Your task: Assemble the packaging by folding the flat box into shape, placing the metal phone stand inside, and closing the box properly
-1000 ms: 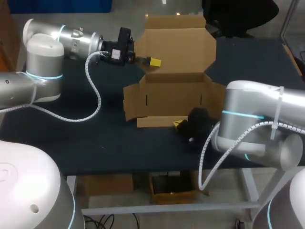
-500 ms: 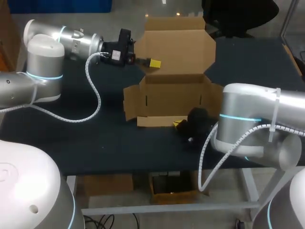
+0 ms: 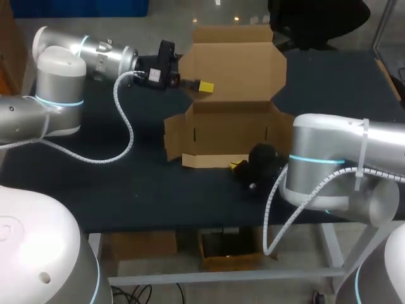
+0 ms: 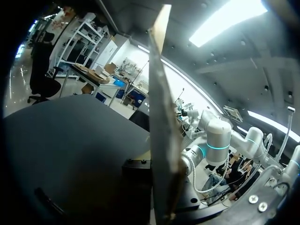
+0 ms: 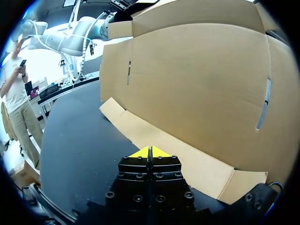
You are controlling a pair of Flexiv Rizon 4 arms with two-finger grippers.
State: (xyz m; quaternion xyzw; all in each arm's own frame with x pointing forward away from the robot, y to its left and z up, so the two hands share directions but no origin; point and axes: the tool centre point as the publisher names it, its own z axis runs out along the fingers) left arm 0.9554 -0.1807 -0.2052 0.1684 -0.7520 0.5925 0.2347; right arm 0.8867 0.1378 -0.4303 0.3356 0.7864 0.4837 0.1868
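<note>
The brown cardboard box (image 3: 231, 126) stands half folded in the middle of the black table (image 3: 126, 183), its lid (image 3: 231, 63) upright. The left gripper (image 3: 204, 85) is at the lid's left edge; the card shows edge-on in its wrist view, and I cannot tell whether it grips. The right gripper (image 5: 150, 152) is closed on nothing, its 2 yellow tips together at the front flap (image 5: 187, 159).

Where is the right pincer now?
In the head view, the right pincer, shut, is at the cardboard box's front flap, near the table's middle.
</note>
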